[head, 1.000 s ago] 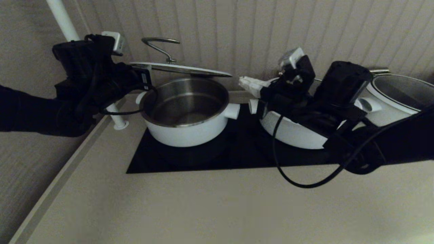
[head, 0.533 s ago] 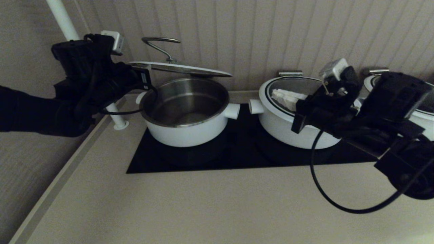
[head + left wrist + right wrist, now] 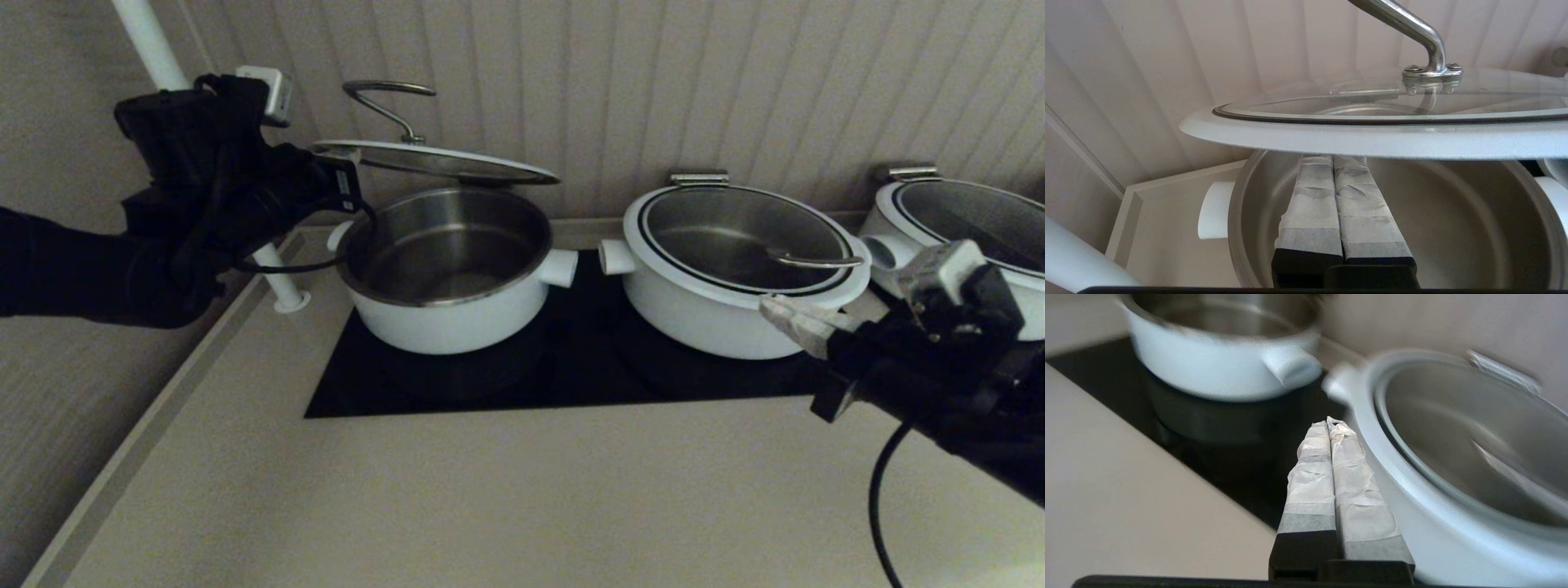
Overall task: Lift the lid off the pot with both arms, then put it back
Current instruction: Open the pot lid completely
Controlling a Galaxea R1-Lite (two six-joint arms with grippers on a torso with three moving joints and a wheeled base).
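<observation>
lid (image 3: 433, 160) hovering tilted just above the pot (image 3: 445, 265) | left gripper (image 3: 1333, 161) fingers pressed together beneath its rim, propping | right gripper (image 3: 1329, 424) closed, empty, well aside | advice: level lid, centre over pot, lower gently

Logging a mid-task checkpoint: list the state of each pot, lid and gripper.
pot: uncovered, empty.
lid: lifted above the pot, tilted.
left gripper: jaws shut, under the lid's rim.
right gripper: jaws shut, empty, beside the middle pot.
middle pot: covered.
right pot: covered.
</observation>
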